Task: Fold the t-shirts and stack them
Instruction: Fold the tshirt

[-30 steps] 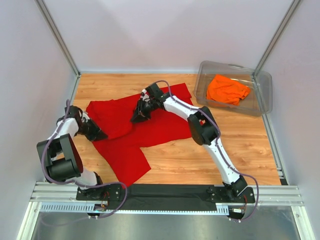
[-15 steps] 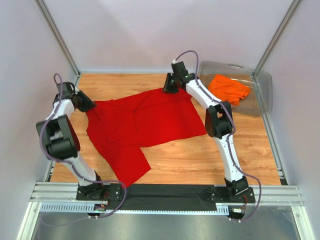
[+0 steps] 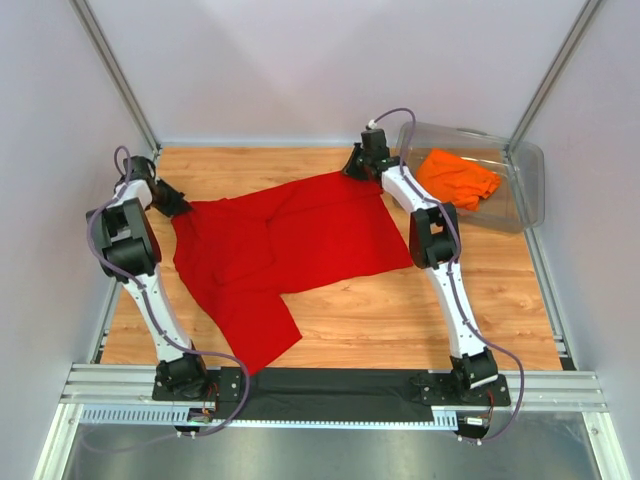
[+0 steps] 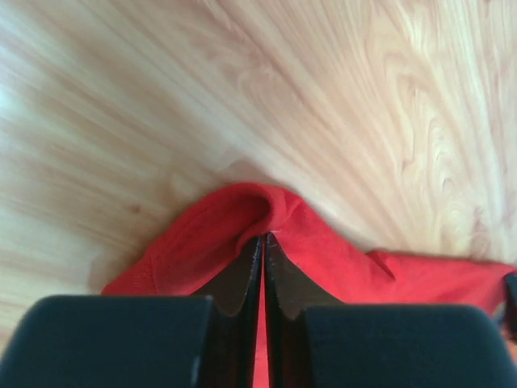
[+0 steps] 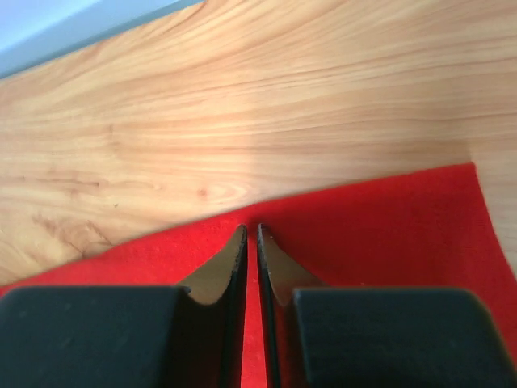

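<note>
Clamping the red t-shirt (image 3: 290, 235), lying spread across the wooden table (image 3: 400, 310), with the left gripper (image 4: 264, 236) on its bunched corner and the right gripper (image 5: 251, 230) on its far edge. Calling for equal, gentle outward pulling, flattening wrinkles before folding.

spread t-shirt (image 3: 290, 240) on table (image 3: 400, 310), crumpled t-shirt (image 3: 455, 178) in bin (image 3: 522, 196) far right

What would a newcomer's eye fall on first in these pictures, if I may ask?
The bright red t-shirt lies spread across the left and middle of the wooden table. The left gripper pinches its far left edge and the right gripper its far edge near the right corner. At the far right, a crumpled orange t-shirt lies in the clear bin.
</note>
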Robot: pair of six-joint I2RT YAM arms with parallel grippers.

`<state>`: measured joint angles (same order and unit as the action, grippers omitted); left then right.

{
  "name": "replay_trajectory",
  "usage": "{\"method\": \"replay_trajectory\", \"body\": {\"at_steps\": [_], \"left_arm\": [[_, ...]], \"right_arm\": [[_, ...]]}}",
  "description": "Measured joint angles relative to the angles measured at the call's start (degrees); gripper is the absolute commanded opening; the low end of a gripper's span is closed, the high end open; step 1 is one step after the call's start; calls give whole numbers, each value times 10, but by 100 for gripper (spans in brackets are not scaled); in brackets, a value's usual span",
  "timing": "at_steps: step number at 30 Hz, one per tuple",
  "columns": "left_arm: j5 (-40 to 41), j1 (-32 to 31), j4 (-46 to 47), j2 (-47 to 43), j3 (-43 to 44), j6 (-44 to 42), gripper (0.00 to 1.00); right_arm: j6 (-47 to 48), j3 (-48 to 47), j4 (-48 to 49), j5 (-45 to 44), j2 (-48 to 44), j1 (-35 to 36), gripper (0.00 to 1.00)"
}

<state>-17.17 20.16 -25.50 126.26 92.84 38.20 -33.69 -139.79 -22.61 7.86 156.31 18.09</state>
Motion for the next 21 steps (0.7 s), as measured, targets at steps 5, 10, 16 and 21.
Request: {"method": "replay_trajectory", "body": {"at_steps": [5, 10, 16, 21], "left_arm": [[-10, 10, -46, 42, 70, 29, 8], [-22, 20, -88, 76, 133, 28, 6], [-11, 16, -110, 119, 224, -19, 34], [57, -10, -102, 12, 101, -71, 45]], "right_arm": [[-71, -2, -8, -8, 2, -17, 6], [-115, -44, -18, -9, 29, -37, 6], [-116, -70, -12, -2, 39, -45, 29], [-84, -68, -22, 9, 10, -42, 59]]}}
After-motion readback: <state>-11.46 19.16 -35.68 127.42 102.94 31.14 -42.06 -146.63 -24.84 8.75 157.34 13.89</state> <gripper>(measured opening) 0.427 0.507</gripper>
